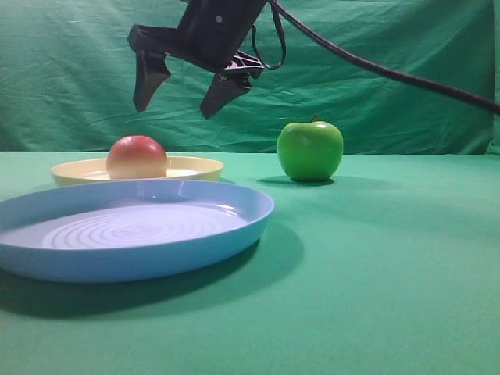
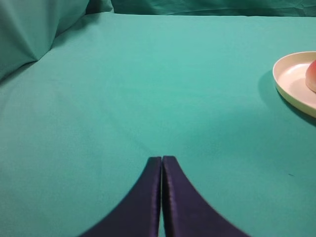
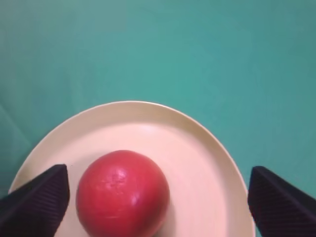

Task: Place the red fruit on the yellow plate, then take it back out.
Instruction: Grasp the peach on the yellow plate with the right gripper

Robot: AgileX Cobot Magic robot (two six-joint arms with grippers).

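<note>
Step 1 of 2 looks done: the red fruit [image 1: 137, 157] sits on the yellow plate [image 1: 195, 167], directly below the right gripper [image 1: 182, 94], whose jaws are spread wide and empty; taking it back out remains

Right claw [image 1: 181, 95], top centre of the high view: black blocky body, two dark wedge fingers tapering to blunt tips. Black cable [image 1: 391, 74] runs from it to the right edge, and a thin black loop hangs beside the body. Right wrist view: fingers [image 3: 37, 200] at the lower corners, dark, finely ribbed pads. Left claw [image 2: 162, 160], bottom centre of the left wrist view: two dark navy curved fingers, smooth.
</note>
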